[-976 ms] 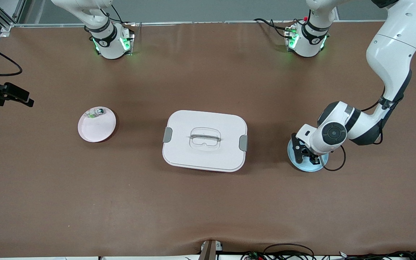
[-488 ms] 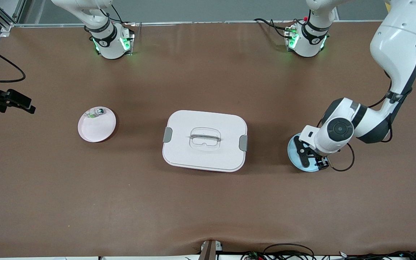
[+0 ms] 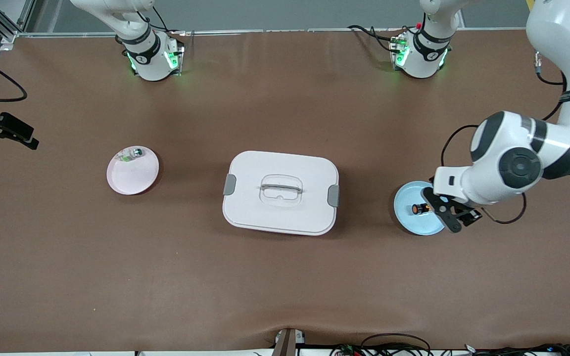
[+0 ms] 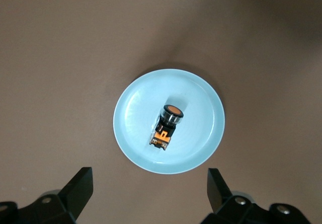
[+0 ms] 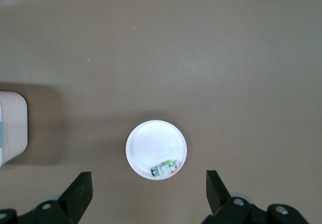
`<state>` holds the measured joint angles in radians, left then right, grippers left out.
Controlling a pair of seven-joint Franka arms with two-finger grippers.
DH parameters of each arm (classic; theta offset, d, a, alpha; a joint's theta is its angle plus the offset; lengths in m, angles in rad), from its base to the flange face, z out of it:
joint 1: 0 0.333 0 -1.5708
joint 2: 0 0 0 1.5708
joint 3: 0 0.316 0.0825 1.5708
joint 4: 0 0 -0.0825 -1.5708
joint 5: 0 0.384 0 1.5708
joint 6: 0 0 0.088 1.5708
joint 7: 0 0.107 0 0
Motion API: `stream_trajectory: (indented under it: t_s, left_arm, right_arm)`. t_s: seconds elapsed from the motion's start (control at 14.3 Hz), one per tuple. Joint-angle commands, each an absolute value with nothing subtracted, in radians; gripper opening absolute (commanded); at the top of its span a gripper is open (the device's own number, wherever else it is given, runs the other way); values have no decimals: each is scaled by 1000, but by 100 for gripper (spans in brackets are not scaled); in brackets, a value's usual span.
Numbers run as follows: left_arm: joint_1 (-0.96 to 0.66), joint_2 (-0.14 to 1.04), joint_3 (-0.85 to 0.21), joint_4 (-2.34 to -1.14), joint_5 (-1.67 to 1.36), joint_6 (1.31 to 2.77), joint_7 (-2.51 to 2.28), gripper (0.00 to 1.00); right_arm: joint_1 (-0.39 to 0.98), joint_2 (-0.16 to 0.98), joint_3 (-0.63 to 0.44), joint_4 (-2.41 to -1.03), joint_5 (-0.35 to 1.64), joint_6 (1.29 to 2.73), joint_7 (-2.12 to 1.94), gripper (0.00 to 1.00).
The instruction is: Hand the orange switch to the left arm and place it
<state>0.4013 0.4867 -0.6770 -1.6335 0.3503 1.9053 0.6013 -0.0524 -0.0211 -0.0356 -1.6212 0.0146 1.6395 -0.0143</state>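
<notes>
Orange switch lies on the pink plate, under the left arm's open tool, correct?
Not quite. The orange switch lies on the light blue plate, not the pink one; the left wrist view shows it there, under the left arm's open tool.

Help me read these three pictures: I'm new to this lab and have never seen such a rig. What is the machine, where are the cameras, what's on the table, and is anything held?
Two white robot arms are bolted along one table edge. One picture looks down from a high camera facing them; the other two come from cameras on each wrist.

On the brown table sits a large white box in the middle. Toward the left arm's end is a blue plate holding the orange switch. Toward the right arm's end is a pink plate with a small silver-and-green part.

Nothing is held. The left gripper hangs open above the blue plate. The right gripper, fingers open, waits high above the pink plate.
</notes>
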Motion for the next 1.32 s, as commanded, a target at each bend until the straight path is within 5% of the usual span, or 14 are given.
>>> stream_trajectory:
  t_s: [0.0, 0.77, 1.25]
  left_arm:
    - [406, 503, -683, -1516, 313, 1803, 536, 100]
    - [402, 341, -689, -1502, 209, 1711, -246, 100]
    - [410, 302, -684, -1419, 218, 1594, -279, 100]
  right_arm:
    - [-58, -23, -46, -1553, -5, 1559, -29, 100]
    - [-48, -18, -40, -1542, -5, 1548, -25, 100]
    - [-49, -20, -41, -1542, -6, 1545, -23, 100]
